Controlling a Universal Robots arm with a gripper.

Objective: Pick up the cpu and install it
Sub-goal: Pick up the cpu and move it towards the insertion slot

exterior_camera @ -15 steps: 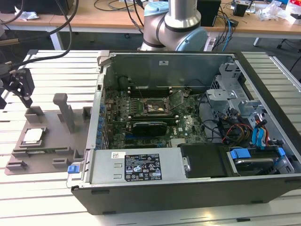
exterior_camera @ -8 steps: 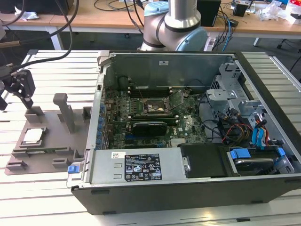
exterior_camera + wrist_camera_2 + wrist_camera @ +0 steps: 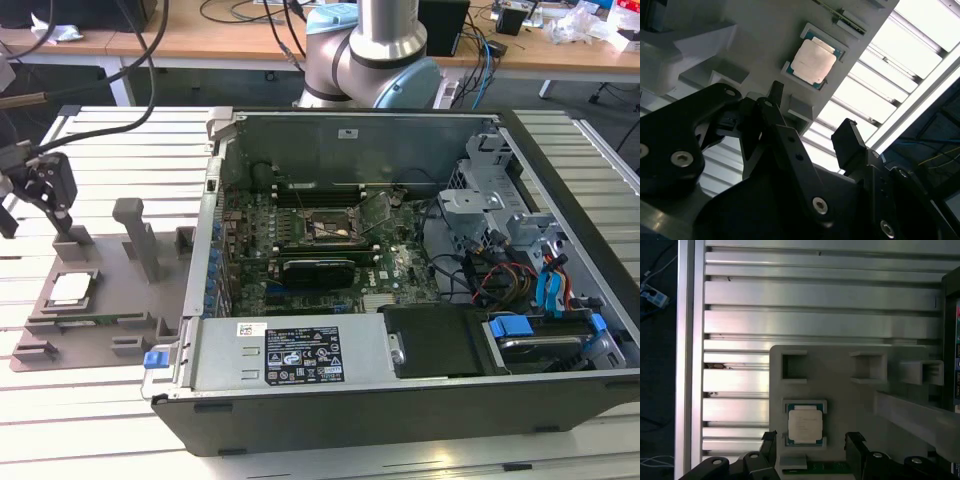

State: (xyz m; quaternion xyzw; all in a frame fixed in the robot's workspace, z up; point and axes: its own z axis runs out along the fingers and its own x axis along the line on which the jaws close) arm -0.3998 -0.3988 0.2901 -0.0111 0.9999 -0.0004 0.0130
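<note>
The cpu (image 3: 72, 288) is a small silvery square chip lying flat in a recess of a grey fixture plate (image 3: 110, 315) on the exterior view's left, outside the computer case. My gripper (image 3: 40, 212) hangs above and a little behind it, open and holding nothing. In both wrist views the cpu (image 3: 813, 61) (image 3: 805, 425) shows beyond the two black fingers (image 3: 850, 137) (image 3: 856, 441), which stand apart on either side of it without touching. The open black socket (image 3: 325, 228) sits on the motherboard inside the case.
The open computer case (image 3: 300, 355) lies on its side at the centre, with a long black expansion card (image 3: 318, 268) just in front of the socket and cables and drive bays (image 3: 520, 240) on the exterior view's right. Grey posts (image 3: 140, 235) rise from the fixture plate. The surface is slatted aluminium (image 3: 815, 295).
</note>
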